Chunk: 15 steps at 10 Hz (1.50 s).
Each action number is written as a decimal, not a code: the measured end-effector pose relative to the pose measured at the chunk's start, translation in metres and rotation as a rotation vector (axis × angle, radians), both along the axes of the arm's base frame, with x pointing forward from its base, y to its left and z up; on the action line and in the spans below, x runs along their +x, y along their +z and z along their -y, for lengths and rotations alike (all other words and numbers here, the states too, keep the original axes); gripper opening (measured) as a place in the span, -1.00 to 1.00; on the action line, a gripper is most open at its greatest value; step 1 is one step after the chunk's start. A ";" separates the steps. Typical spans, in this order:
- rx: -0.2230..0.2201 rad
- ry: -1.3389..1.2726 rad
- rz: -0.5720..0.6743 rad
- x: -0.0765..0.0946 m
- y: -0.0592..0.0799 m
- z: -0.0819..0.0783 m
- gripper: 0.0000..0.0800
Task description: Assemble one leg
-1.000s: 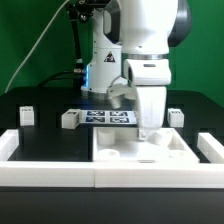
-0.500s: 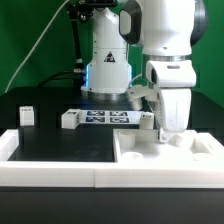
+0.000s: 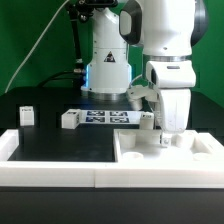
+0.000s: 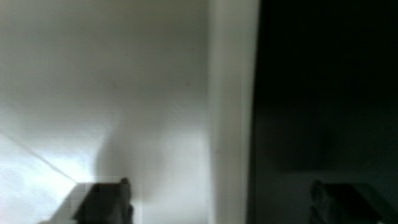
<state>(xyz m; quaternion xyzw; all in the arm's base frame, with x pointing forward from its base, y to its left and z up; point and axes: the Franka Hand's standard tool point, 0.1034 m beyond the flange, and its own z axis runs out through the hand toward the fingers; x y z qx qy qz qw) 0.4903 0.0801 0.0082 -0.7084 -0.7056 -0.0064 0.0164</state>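
The large white panel [image 3: 140,150] with recessed corners lies at the front of the table, on the exterior view's right. My gripper [image 3: 166,138] points straight down over its far edge. In the wrist view my gripper [image 4: 226,200] has its fingers wide apart, one finger [image 4: 107,200] over the white panel [image 4: 125,90] and the other over the dark table, with the panel's edge between them. It holds nothing. Small white legs with marker tags stand on the table: one leg [image 3: 27,115] at the left, one [image 3: 69,119] beside the marker board, one [image 3: 147,121] next to my gripper.
The marker board [image 3: 105,117] lies flat mid-table in front of the arm's base [image 3: 105,75]. A white raised rim [image 3: 50,172] runs along the table's front and left sides. The panel lies against this rim at the right.
From 1.0 s to 0.5 s ago the panel and my gripper moved together from the middle to the exterior view's right. Since 0.5 s ago my gripper's fingers have opened; the panel has stayed still.
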 end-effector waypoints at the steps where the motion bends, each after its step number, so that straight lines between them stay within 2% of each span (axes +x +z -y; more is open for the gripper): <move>1: 0.000 0.000 0.000 0.000 0.000 0.000 0.50; 2: 0.000 0.000 0.000 0.000 0.000 0.000 0.50; 3: 0.000 -0.001 0.000 0.000 0.000 0.000 0.60; 6: -0.001 -0.004 0.000 0.000 0.002 0.000 0.62; 9: -0.017 -0.060 0.032 -0.007 0.041 -0.002 0.62; 10: -0.020 -0.079 0.058 -0.007 0.059 -0.004 0.62; 11: -0.020 -0.104 0.064 -0.010 0.064 -0.005 0.62; 14: -0.019 -0.124 0.057 -0.010 0.060 -0.004 0.62; 15: -0.014 -0.241 0.052 -0.011 0.060 -0.004 0.62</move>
